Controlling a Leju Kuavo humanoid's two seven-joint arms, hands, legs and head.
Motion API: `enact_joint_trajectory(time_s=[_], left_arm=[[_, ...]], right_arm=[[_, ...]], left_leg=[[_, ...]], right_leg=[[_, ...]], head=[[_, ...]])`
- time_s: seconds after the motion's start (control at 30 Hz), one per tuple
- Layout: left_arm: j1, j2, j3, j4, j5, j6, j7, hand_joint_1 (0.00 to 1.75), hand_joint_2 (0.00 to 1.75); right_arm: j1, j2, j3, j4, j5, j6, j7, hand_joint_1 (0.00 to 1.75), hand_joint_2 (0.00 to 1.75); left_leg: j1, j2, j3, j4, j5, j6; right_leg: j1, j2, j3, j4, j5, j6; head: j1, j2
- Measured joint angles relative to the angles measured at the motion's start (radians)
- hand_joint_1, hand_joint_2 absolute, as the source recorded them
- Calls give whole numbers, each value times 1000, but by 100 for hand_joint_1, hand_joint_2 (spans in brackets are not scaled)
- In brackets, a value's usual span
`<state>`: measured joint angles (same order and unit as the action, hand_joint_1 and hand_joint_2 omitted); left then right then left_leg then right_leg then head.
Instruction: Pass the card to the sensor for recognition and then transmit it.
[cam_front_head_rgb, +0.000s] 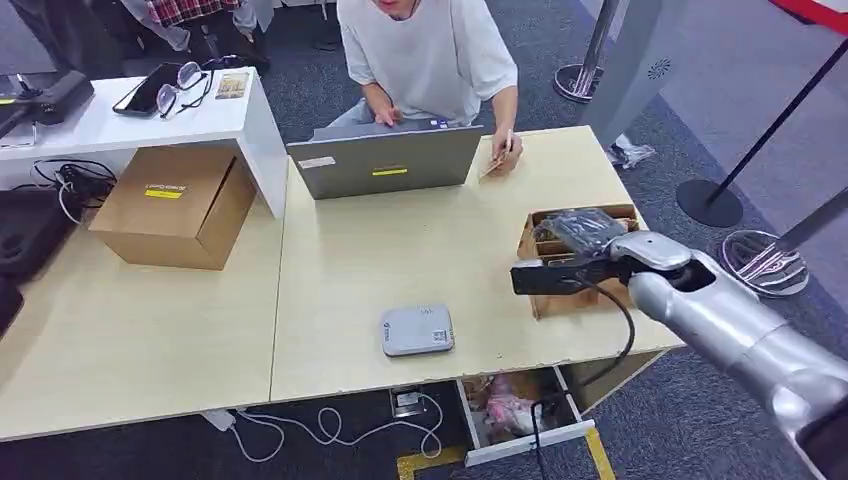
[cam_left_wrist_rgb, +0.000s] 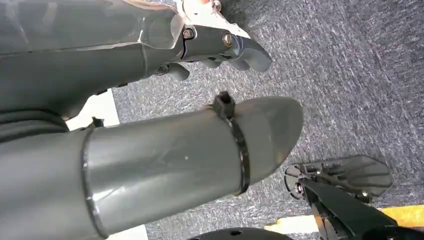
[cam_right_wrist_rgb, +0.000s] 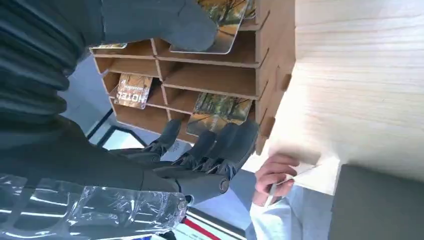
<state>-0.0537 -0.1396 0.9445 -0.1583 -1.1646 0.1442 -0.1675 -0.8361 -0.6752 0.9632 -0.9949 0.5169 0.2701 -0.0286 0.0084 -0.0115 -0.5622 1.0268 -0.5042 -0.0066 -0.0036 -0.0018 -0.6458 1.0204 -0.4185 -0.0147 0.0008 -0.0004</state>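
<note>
Right hand (cam_right_wrist_rgb: 200, 150) fingers apart over card rack (cam_right_wrist_rgb: 220, 80), thumb on card (cam_right_wrist_rgb: 227, 35)

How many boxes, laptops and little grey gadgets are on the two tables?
Cardboard boxes: 1, the closed brown box on the left table.
Wooden card boxes: 1, the open holder under the right hand.
Laptops: 1, the grey laptop by the person.
Small grey gadgets: 1, the sensor near the front edge.
Total: 4
</note>
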Motion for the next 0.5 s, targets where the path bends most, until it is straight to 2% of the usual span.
enact_joint_trajectory(time_s=[0.1, 0.27, 0.5], left_arm=[[0, 0, 2, 0, 6, -2, 0, 0, 0], [1, 14, 3, 0, 0, -64, 1, 0, 0], [1, 25, 4, 0, 0, -73, 1, 0, 0]], right_arm=[[0, -1, -3, 0, -1, 0, -2, 72, 175], [-11, 3, -3, 3, 3, 11, -6, 72, 175], [-13, 7, -3, 10, 3, 10, -6, 72, 175]], left_leg=[[0, 0, 0, 0, 0, 0], [0, 0, 0, 0, 0, 0], [0, 0, 0, 0, 0, 0]], right_leg=[[0, 0, 0, 0, 0, 0], [0, 0, 0, 0, 0, 0], [0, 0, 0, 0, 0, 0]], head=[[0, 0], [0, 0], [0, 0]])
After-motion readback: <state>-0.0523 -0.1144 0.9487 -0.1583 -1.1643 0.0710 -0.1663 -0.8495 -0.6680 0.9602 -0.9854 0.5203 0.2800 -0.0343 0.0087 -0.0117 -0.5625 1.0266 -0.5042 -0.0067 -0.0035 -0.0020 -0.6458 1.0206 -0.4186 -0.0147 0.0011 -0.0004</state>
